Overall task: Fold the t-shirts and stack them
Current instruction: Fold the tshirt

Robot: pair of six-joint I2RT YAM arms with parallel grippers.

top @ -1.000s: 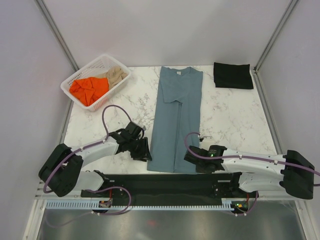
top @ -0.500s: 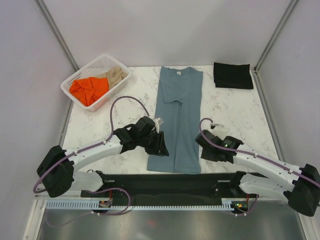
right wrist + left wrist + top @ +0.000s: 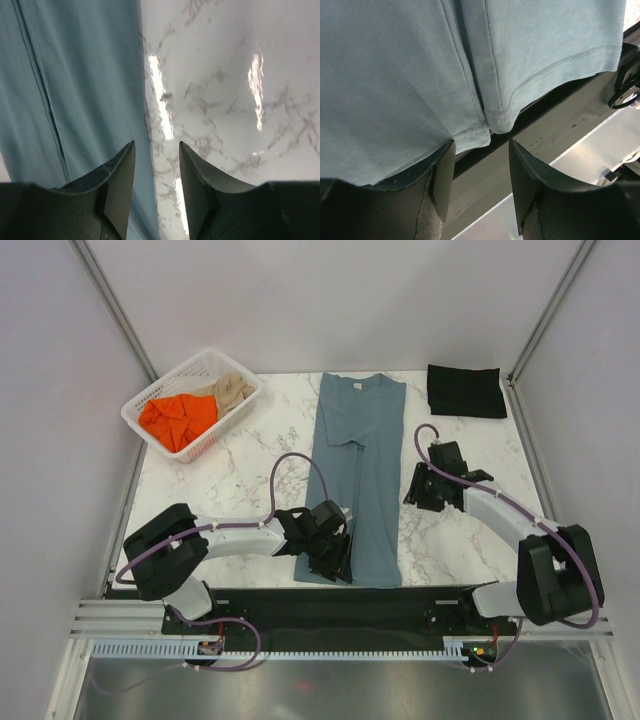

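A slate blue-grey t-shirt (image 3: pixel 355 480) lies flat mid-tabletop (image 3: pixel 220 480), folded lengthwise into a long strip, its sides meeting along the middle. Its white neck label (image 3: pixel 353 386) is at the far end, its hem at the near edge. A black t-shirt (image 3: pixel 466 391) sits folded at the far right. An orange t-shirt (image 3: pixel 178 418) and a beige t-shirt (image 3: pixel 232 390) lie crumpled in the far-left basket (image 3: pixel 218 427).

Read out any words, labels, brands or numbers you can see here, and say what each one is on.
None can be read.
White neck label on the blue-grey t-shirt: too small to read in the top view.
Nothing else shows writing.
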